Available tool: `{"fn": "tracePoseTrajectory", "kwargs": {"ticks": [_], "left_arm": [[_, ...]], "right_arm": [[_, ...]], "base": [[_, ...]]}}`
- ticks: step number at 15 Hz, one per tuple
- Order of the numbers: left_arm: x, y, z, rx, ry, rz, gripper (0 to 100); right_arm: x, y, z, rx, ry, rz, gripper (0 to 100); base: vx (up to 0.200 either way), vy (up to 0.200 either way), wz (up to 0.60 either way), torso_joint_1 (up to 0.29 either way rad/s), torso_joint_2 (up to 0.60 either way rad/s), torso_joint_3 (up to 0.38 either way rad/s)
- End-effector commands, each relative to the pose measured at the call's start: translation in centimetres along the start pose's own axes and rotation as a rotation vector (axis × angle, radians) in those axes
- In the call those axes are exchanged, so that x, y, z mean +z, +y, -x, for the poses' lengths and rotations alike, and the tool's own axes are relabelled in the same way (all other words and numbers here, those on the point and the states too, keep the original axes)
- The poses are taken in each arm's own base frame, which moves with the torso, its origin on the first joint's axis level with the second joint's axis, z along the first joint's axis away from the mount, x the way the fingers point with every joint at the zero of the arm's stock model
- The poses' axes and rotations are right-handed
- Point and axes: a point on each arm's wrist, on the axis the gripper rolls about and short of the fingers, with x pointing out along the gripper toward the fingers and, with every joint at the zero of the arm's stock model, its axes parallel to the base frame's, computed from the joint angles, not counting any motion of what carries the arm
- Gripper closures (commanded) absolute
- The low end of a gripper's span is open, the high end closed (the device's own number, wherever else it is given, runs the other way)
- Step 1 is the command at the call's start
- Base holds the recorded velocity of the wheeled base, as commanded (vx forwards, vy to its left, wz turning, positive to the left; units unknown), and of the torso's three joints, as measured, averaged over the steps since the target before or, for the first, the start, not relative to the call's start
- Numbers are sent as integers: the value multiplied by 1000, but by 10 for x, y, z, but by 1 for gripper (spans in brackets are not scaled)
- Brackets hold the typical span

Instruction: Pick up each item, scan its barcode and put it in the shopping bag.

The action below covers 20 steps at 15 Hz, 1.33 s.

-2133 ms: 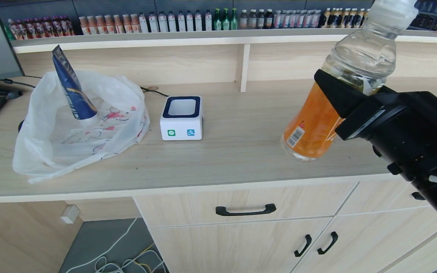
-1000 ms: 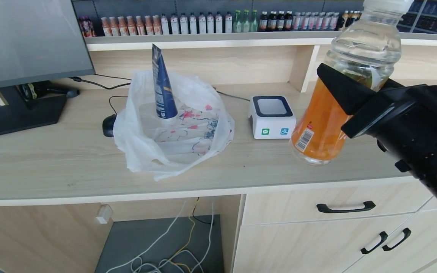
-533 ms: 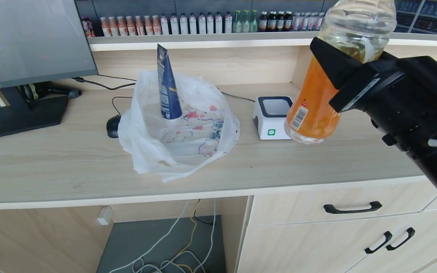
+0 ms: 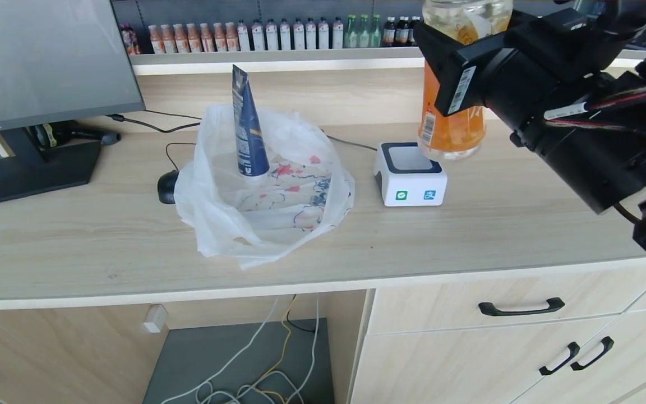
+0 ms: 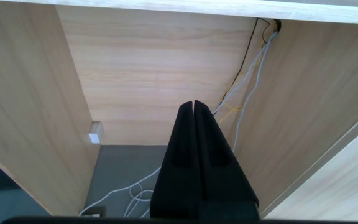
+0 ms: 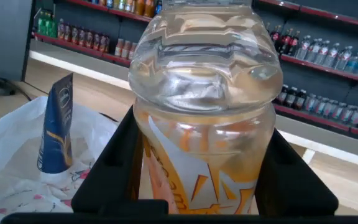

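Our right pincer (image 4: 457, 64) grasps the orange bottle (image 4: 451, 126), upright above the far side of the scanner (image 4: 410, 174) on the tabletop (image 4: 497, 219); the shopping bag (image 4: 267, 213) holding a tube (image 4: 247, 129) sits left; our left pincer (image 5: 194, 115) is clenched, empty

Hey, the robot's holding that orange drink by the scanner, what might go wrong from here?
The orange drink bottle is upright in the right gripper, its barcode on the side, while the scanner faces its window up, so the scan may miss. Its base hangs close to the scanner; lowering could knock it. In the shopping bag a blue tube stands upright, and the bottle might topple it.
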Motion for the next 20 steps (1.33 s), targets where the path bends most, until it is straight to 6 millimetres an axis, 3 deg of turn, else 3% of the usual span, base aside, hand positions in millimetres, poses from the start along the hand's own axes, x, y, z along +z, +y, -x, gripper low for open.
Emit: {"fn": "tracePoseTrajectory", "kwargs": {"ticks": [1, 9, 16, 17, 20], "left_arm": [[0, 0, 0, 0, 0, 0, 100], [0, 0, 0, 0, 0, 0, 100], [0, 0, 0, 0, 0, 0, 100], [0, 0, 0, 0, 0, 0, 100], [0, 0, 0, 0, 0, 0, 100]], "right_arm": [[-9, 3, -13, 3, -1, 42, 100], [-27, -32, -42, 173, -115, 392, 100], [-39, -33, -50, 371, -216, 574, 100], [-53, -30, -56, 417, -230, 596, 100], [-68, -24, -65, 465, -255, 615, 100]], "base": [[0, 0, 0, 0, 0, 0], [0, 0, 0, 0, 0, 0], [0, 0, 0, 0, 0, 0], [0, 0, 0, 0, 0, 0], [0, 0, 0, 0, 0, 0]]}}
